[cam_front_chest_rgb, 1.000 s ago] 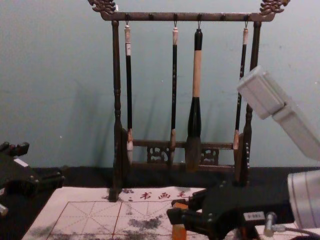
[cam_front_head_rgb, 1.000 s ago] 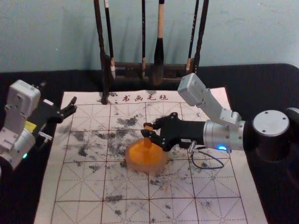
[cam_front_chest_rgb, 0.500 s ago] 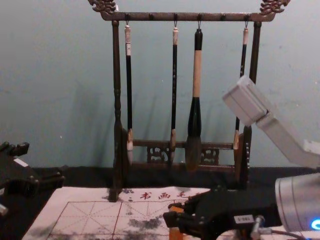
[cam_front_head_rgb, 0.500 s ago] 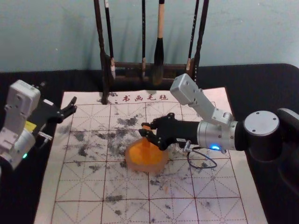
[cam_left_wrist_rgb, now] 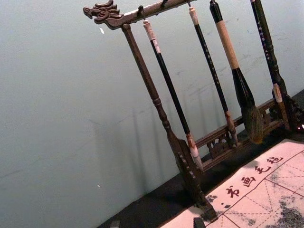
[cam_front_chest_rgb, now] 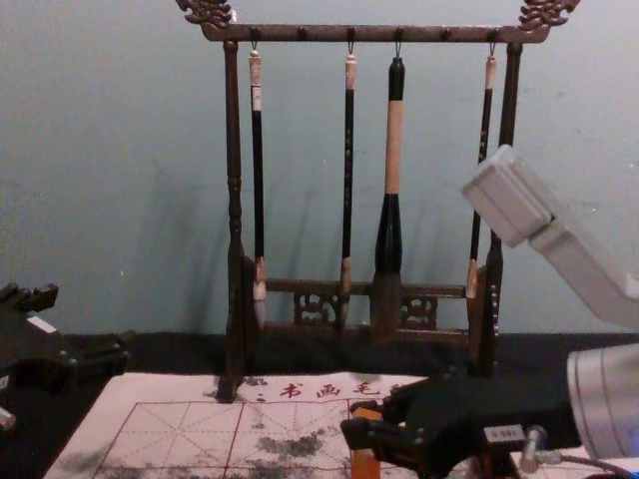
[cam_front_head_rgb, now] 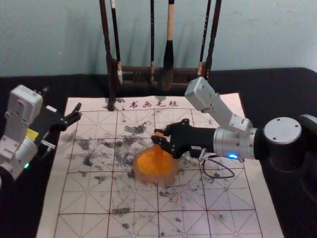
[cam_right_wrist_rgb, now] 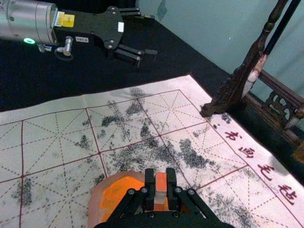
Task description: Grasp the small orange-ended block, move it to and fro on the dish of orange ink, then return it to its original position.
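Black two-fingered right hand [cam_front_head_rgb: 156, 135] has the small orange-ended block [cam_right_wrist_rgb: 160, 181] gripped mid-frame, at the round dish of orange ink [cam_front_head_rgb: 143, 177]. Grab's done, inking probably underway, return left to do. Roomy white gridded mat [cam_front_head_rgb: 79, 198] toward the bottom; dark wooden brush rack [cam_front_head_rgb: 133, 70] up top. Black left hand [cam_front_head_rgb: 79, 112] is parked open, left side.

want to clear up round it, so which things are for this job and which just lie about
For the job:
orange-ended block, in the right tool
dish of orange ink, below it

Just about:
brushes on their rack
gridded mat
left tool, idle at left
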